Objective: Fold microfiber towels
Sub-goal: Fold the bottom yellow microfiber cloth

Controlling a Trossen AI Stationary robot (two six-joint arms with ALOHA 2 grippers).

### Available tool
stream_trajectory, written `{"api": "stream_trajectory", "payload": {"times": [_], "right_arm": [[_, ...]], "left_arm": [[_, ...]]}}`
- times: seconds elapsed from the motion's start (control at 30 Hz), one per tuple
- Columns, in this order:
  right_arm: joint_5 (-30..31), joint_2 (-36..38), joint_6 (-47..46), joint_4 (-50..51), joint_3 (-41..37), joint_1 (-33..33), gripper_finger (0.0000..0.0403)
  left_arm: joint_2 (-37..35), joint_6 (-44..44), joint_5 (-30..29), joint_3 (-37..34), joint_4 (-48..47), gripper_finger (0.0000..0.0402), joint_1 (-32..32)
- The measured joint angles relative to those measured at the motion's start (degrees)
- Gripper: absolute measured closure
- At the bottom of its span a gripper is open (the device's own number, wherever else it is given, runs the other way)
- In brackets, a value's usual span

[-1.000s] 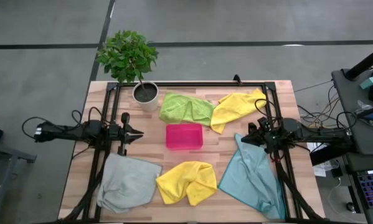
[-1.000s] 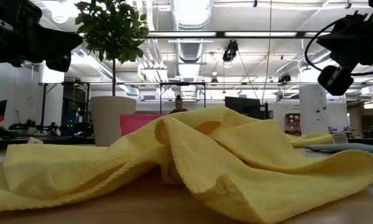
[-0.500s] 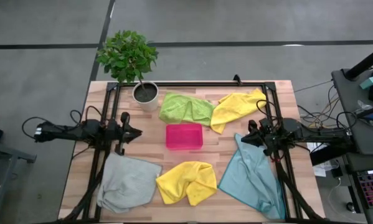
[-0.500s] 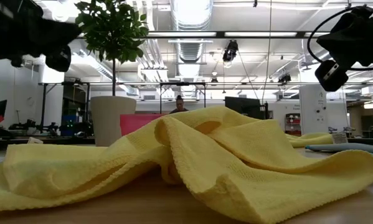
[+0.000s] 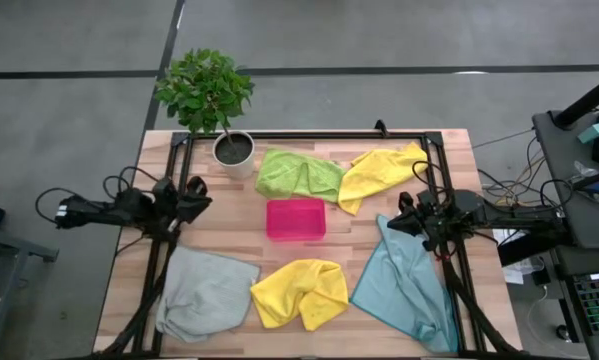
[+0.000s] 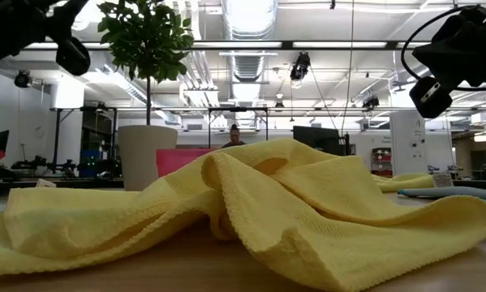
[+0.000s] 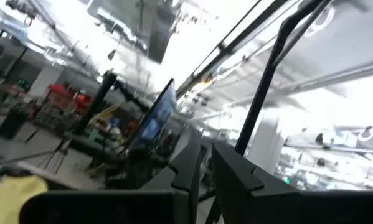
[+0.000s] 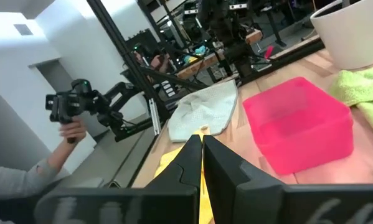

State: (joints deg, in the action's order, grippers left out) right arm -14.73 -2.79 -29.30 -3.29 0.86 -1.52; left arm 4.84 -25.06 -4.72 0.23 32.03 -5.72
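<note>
Five microfiber towels lie crumpled on the wooden table: lime green [image 5: 297, 172] and yellow [image 5: 381, 172] at the far side, grey [image 5: 204, 295], a second yellow [image 5: 299, 292] and teal-blue [image 5: 409, 285] at the near side. The near yellow towel [image 6: 251, 211] fills the low view. My left gripper [image 5: 197, 192] hovers above the table's left side, tipped upward, shut and holding nothing [image 7: 209, 149]. My right gripper [image 5: 389, 224] hovers level above the teal towel's far corner, shut and holding nothing [image 8: 202, 138].
A pink plastic tray [image 5: 296, 218] sits at the table's middle. A potted plant [image 5: 234, 150] stands at the far left. A black metal frame [image 5: 309, 135] runs around the table. In the right wrist view a person's hand [image 8: 68, 130] holds a black jointed arm beyond the table's near edge.
My left gripper has risen, tipped its fingers upward and rolled about its own line, its tips drawing back toward the table's left edge. My right gripper has rolled a little in place. Both have stayed shut. The towels have not moved.
</note>
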Motion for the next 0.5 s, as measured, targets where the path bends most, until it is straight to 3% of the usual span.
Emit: {"api": "stream_trajectory", "payload": {"times": [0.13, 0.33, 0.5], "right_arm": [[4.9, 0.0, 3.5, -0.1, 0.0, 0.0, 0.0394], [13.9, 0.0, 6.5, -0.9, 0.0, 0.0, 0.0394], [18.5, -0.6, 7.4, -5.5, 0.0, 0.0, 0.0394]], "left_arm": [[0.1, 0.0, -0.7, 0.0, 3.8, 0.0373, 0.0], [0.1, 0.3, -7.7, 0.1, 5.3, 0.0373, 0.0], [2.6, -0.7, -7.9, 0.6, 5.1, 0.0373, 0.0]]}}
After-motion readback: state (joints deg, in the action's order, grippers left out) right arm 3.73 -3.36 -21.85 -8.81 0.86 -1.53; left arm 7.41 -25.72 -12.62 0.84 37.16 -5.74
